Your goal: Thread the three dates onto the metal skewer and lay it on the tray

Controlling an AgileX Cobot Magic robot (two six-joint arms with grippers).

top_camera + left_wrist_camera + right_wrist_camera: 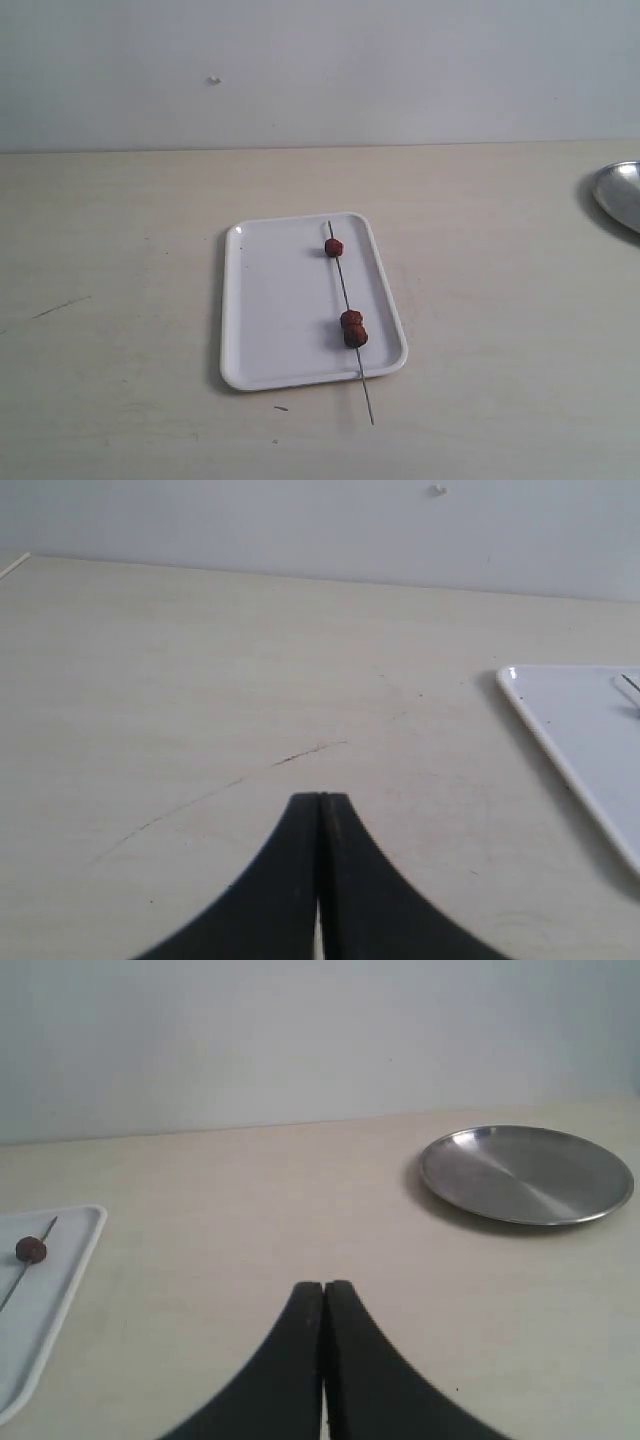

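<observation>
Exterior view shows the white tray (270, 300) lying flat on the pale bench (120, 320), with the metal skewer (343, 285) resting lengthwise along its right-hand part. The skewer's far tip lies inside the tray close to the far rim, while its near end crosses the near rim and sticks out over the bench. All three dates (351, 319) are threaded on the skewer: a single date (334, 247) sits toward the far end, and the other two touch each other close to the near rim, well apart from the single one. A round silver dish (620, 195) is cut off by the right edge of this view, well apart from the tray. In the left wrist view, the left gripper (320, 800) has its black fingers pressed together with nothing between them, over bare bench marked by a thin dark scratch (300, 752); a corner of the tray (580, 730) lies off to one side, apart from the gripper. In the right wrist view, the right gripper (323, 1285) is likewise pressed together and empty, with the silver dish (525, 1175) on the bench beyond it. To the other side are the tray's edge (40, 1300), the single date (30, 1250) and a stretch of the skewer (45, 1232).
</observation>
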